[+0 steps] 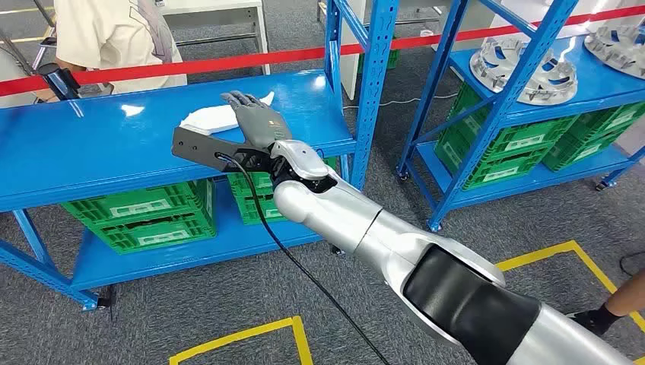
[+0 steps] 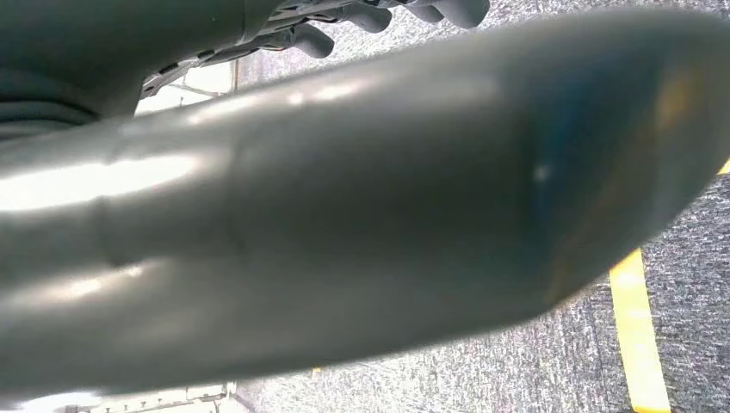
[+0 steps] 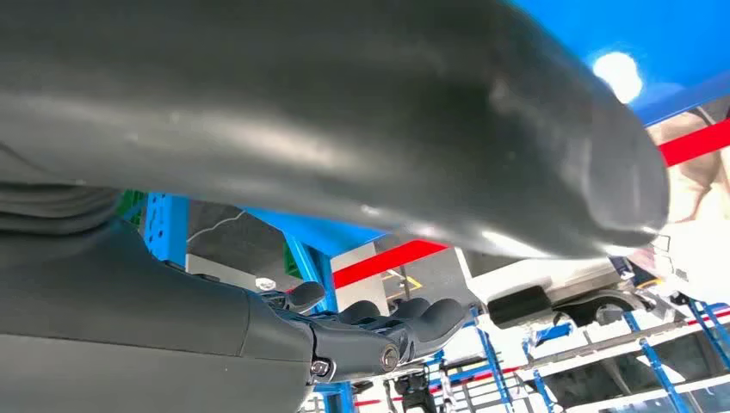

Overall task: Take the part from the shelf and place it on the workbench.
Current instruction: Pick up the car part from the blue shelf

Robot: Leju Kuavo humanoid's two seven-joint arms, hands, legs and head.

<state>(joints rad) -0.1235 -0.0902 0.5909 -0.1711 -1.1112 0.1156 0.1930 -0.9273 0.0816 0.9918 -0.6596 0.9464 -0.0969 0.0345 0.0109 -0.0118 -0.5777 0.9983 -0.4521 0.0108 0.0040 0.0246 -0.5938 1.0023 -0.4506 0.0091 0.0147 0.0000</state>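
Observation:
The part (image 1: pixel 215 116) is a flat white piece lying on the top board of the blue shelf (image 1: pixel 91 144). My right arm reaches in from the lower right, and my right hand (image 1: pixel 255 118) hovers flat over the part's right end, fingers stretched out and gripping nothing. In the right wrist view the thick thumb crosses the picture and the dark fingers (image 3: pixel 405 323) lie straight and empty beneath the blue board (image 3: pixel 689 34). My left hand (image 2: pixel 344 215) hangs over the grey floor, its thumb huge in the left wrist view, with the fingers (image 2: pixel 379 13) loosely bent and holding nothing.
Green crates (image 1: pixel 148 217) sit on the shelf's lower board. A second blue shelf (image 1: pixel 532 99) to the right carries round metal parts (image 1: pixel 517 72) and more green crates. A red tape (image 1: pixel 228 61) runs behind, with a person (image 1: pixel 114 38) beyond it. Yellow lines (image 1: pixel 243 334) mark the floor.

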